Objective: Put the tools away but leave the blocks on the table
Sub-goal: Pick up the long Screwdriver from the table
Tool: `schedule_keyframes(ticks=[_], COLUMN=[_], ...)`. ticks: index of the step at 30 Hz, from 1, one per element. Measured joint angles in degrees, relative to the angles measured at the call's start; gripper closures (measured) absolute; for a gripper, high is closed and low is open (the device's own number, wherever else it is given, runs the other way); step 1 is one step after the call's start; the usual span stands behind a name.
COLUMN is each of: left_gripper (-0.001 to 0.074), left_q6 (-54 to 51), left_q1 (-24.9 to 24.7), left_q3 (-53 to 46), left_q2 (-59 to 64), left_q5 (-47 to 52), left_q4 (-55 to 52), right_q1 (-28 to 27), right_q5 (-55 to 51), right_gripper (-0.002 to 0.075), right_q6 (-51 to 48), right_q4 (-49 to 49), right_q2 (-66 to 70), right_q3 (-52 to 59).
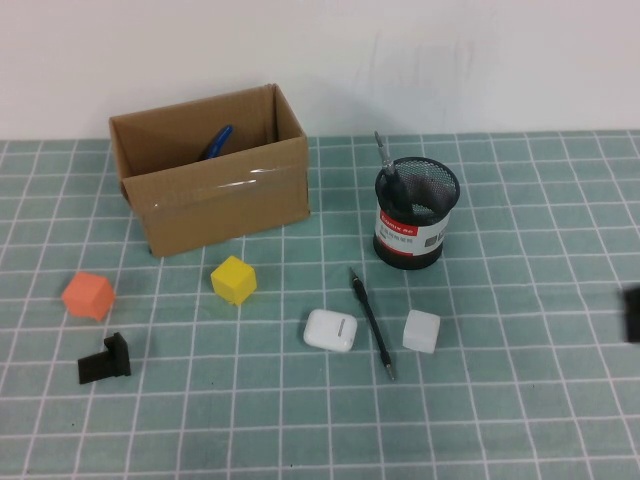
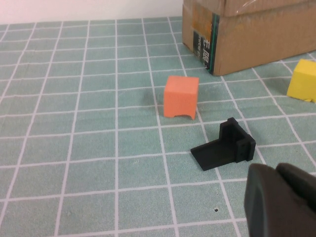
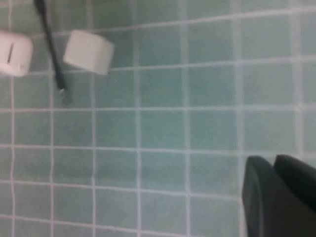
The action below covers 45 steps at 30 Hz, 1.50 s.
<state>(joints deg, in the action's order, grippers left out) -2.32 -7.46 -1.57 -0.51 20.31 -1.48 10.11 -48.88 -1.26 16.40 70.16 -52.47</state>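
We see the pen-like tool (image 1: 372,322) flat on the counter (image 1: 520,400) — both grippers, left gripper (image 2: 281,200) and right gripper (image 3: 279,195), hover apart, jaws shut and empty.

A teal-green table (image 1: 560,400) with a white grid carries a scatter of objects. An open cardboard box (image 1: 225,195) sits at upper left of the high view, with a black mesh cup (image 1: 415,220) to its right near center. Below the box lie an orange cube (image 1: 88,296), a yellow cube (image 1: 233,279) and a black L-shaped bracket (image 1: 105,359). At lower center, a thin black pen-like tool (image 1: 372,322) lies between a white earbud case (image 1: 330,329) and a white cube (image 1: 421,331).
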Motion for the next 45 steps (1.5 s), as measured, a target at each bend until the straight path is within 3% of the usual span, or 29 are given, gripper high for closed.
schedule_keyframes(ticks=[7, 14, 17, 24, 45], left_gripper=[0.0735, 0.0735, 0.0735, 0.0735, 0.0735], left_q6=[0.0, 0.0, 0.0, 0.0, 0.0], left_q1=[0.0, 0.0, 0.0, 0.0, 0.0], left_q3=[0.0, 0.0, 0.0, 0.0, 0.0], left_q2=[0.0, 0.0, 0.0, 0.0, 0.0], left_q5=[0.0, 0.0, 0.0, 0.0, 0.0], left_q4=[0.0, 0.0, 0.0, 0.0, 0.0], right_q1=[16.0, 23.2, 24.8, 26.9, 27.0], right_q5=[1.0, 0.5, -1.1, -7.1, -5.5], right_gripper=[0.0729, 0.0724, 0.0679, 0.0492, 0.0491], right_q6=[7.4, 8.4, 8.5, 12.8, 11.3], right_q4=[-10.9, -12.7, -14.1, -18.0, -20.7], right_q2=[15.6, 27.9, 32.5, 42.7, 52.4], right_q3=[-14.2, -27.7, -33.3, -45.7, -50.9])
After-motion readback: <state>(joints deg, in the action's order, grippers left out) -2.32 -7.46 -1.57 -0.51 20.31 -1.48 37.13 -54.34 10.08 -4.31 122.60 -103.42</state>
